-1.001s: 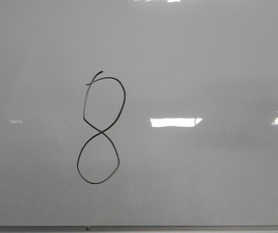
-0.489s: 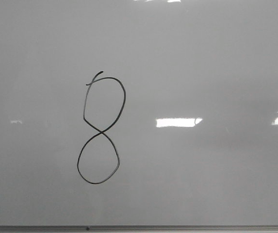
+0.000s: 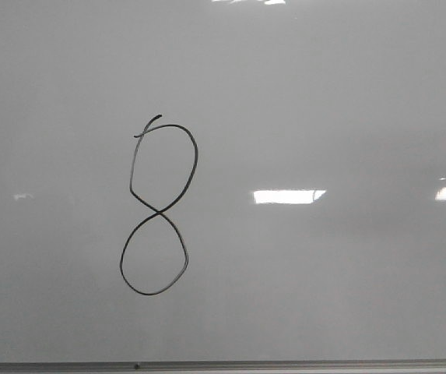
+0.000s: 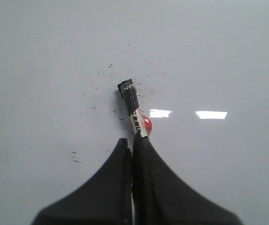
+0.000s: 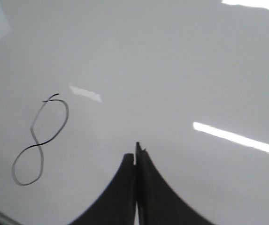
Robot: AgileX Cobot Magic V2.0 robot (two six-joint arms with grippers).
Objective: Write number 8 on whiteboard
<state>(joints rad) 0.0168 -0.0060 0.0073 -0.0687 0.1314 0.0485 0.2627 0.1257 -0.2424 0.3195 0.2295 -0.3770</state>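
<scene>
The number 8 point(image 3: 157, 207) is drawn in thin black line on the whiteboard point(image 3: 331, 101), left of centre in the front view, with a small hooked tail at its top. It also shows in the right wrist view point(image 5: 41, 140). No gripper shows in the front view. My left gripper point(image 4: 131, 140) is shut on a marker point(image 4: 134, 108) with a black tip, white label and red band, held over the whiteboard point(image 4: 219, 56); the 8 is out of that view. My right gripper point(image 5: 135, 154) is shut and empty, above the whiteboard point(image 5: 172, 70) to the right of the 8.
A thin grey metal edge strip point(image 3: 285, 365) runs along the board's near edge. Bright rectangular glare patches point(image 3: 289, 196) lie on the board. Small black marker specks point(image 4: 111, 86) dot the board near the marker tip.
The 8 sits slightly further left in the front view and the glare patch has drifted right. Nothing else has changed.
</scene>
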